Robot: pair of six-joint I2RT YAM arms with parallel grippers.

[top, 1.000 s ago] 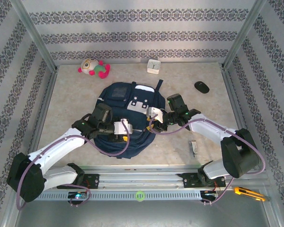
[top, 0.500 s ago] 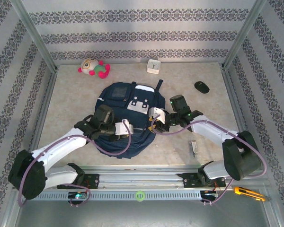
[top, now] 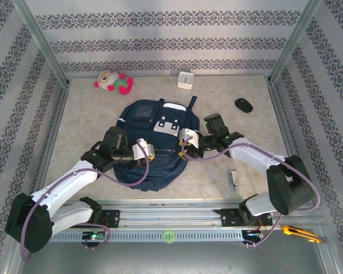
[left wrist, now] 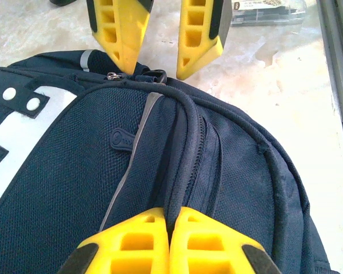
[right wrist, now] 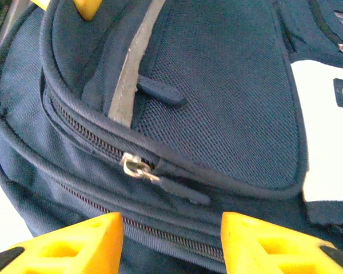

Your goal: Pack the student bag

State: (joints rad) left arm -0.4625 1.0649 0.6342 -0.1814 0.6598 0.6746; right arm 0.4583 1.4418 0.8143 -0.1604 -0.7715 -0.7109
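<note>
**Left gripper (left wrist: 170,220) pinching the student bag (top: 142,117), right gripper (right wrist: 171,228) lined up on the zip**

So the student bag lies flat in the middle of the table (top: 80,114), front pockets up, with its long axis running from the arms toward the back wall. Far as I can tell it's zipped and nothing's packed yet.

Left gripper's jaws are squeezed fully together on the piped ridge at the bag's near end, so I'd call that a grip on the fabric. Right gripper sits just opposite, jaws about half apart, holding nothing.

The bit that matters: the zipper pull (right wrist: 136,166) lies just ahead of the right gripper's fingertips, a touch toward the left-hand one in its wrist view. The zip track runs across the gap at a slant. Right arm's clearly the nearer one for it.

Farther out, a plush toy (top: 113,81) waits by the back wall, well apart.
</note>
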